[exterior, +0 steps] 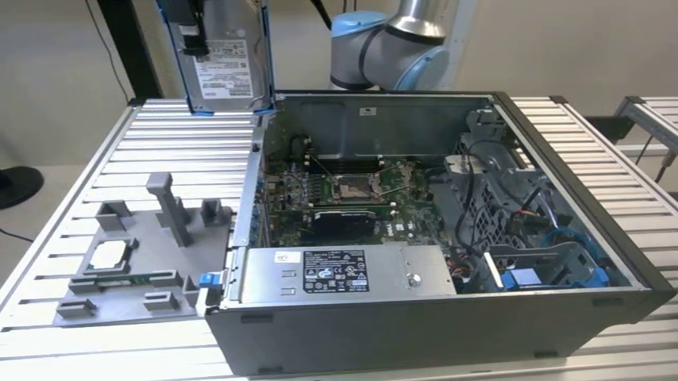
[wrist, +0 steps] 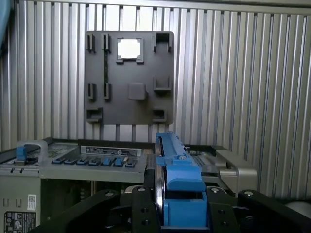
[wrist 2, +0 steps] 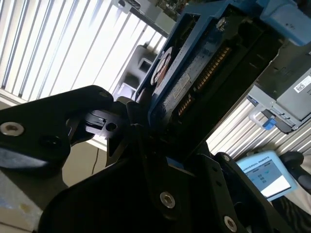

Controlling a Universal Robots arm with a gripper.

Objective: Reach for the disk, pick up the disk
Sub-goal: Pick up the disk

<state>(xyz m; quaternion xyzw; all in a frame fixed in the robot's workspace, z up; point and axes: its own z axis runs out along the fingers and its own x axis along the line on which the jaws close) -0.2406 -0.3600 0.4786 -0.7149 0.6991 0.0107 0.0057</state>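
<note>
My arm point(exterior: 387, 48) stands behind the open computer case point(exterior: 424, 325), with the gripper point(exterior: 190, 32) raised high over the desk point(exterior: 180, 135). The jaws are pinching the disk point(exterior: 228, 75), which hangs upright, clear of everything, as far as I can judge. The case holds a motherboard point(exterior: 339, 190) and a grey box point(exterior: 339, 274). Beside the case, a grey tray point(exterior: 138, 234) carries a small chip point(exterior: 109, 255).

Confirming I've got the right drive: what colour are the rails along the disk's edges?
Bright blue, best seen in the first wrist view on the disk.
</note>
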